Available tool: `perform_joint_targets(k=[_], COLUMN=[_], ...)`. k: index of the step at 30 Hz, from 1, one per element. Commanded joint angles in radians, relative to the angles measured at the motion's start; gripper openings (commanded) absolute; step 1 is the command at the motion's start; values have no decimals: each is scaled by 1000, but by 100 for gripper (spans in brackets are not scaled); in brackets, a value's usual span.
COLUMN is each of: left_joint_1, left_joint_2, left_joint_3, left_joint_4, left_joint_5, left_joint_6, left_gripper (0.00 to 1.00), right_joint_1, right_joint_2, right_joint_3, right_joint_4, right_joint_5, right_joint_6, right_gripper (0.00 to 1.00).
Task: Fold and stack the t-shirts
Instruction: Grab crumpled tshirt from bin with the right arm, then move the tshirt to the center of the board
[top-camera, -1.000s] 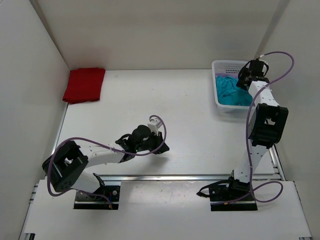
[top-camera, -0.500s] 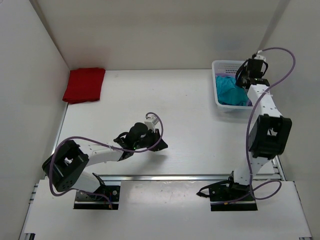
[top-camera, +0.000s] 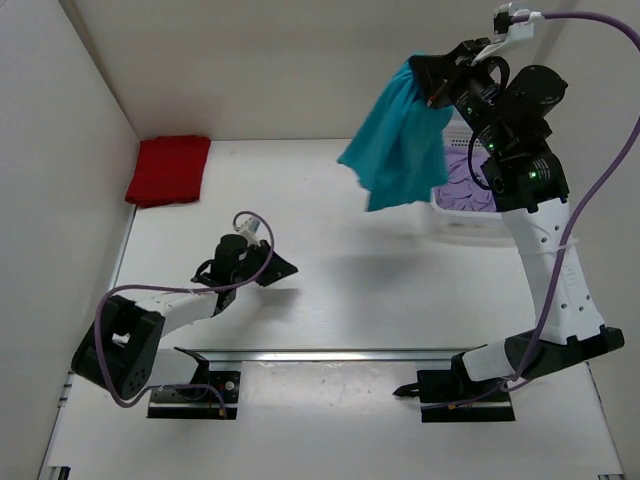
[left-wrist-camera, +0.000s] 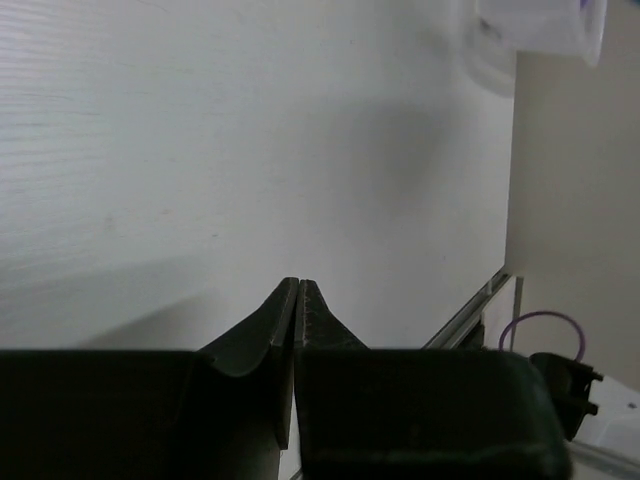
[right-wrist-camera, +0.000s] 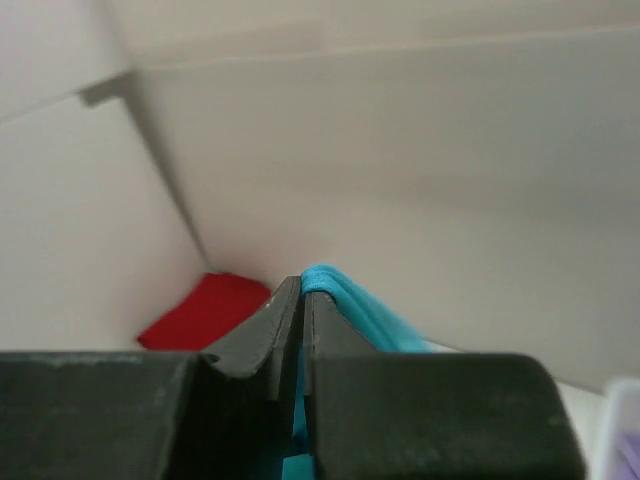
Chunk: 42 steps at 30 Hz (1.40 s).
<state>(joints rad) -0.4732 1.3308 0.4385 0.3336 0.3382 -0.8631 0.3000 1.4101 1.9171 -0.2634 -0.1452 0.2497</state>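
Note:
A teal-blue t-shirt (top-camera: 400, 145) hangs in the air above the table's back right, with my right gripper (top-camera: 432, 80) shut on its top edge. The right wrist view shows teal cloth (right-wrist-camera: 350, 295) pinched between the jaws of that gripper (right-wrist-camera: 301, 285). A folded red t-shirt (top-camera: 168, 169) lies in the back left corner; the right wrist view also catches this red shirt (right-wrist-camera: 205, 310). A pale lavender t-shirt (top-camera: 470, 175) lies in the white basket (top-camera: 462, 217). My left gripper (top-camera: 282, 268) sits low over the table's front left, shut on nothing, its own camera showing the gripper (left-wrist-camera: 299, 285) over bare table.
White walls close in the table on the left, back and right. A metal rail (top-camera: 380, 352) runs along the near edge. The basket (left-wrist-camera: 535, 25) shows blurred at the top right of the left wrist view.
My right arm has swung up and left out of the basket, lifting the teal-blue t-shirt and uncovering the lavender one. My left arm has drawn back to the left.

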Motion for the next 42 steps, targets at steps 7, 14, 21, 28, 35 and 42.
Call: perform_joint_targets(k=[7,14,21,28,35,42], left_joint_1=[320,320,171,88,7,-8], left_joint_2=[-222,-203,-168,-142,-39,88], left_joint_3=[-43,-55,-17,-53,-43,-9], left_joint_4=[-73,-100,-160,-208,-197,-108], left_joint_5=[68,-16,-154,-196,-196,-163], left_joint_6=[-51,-13,56,102,121,98], left_gripper=[25,32,34,37,51,35], right_joint_1=[-154,-298,-132,198,294,317], right_joint_2=[-6,180,81,107,170,280], right_joint_3=[-484,-767,-831,-971,-974,-893], right_joint_4=[359,485,266,192,156,187], right_joint_5=[-403,-498,-130,85,210,208], right_joint_6=[288,340,172,34,-40,-69], right_gripper=[0,25,38,16,50,56])
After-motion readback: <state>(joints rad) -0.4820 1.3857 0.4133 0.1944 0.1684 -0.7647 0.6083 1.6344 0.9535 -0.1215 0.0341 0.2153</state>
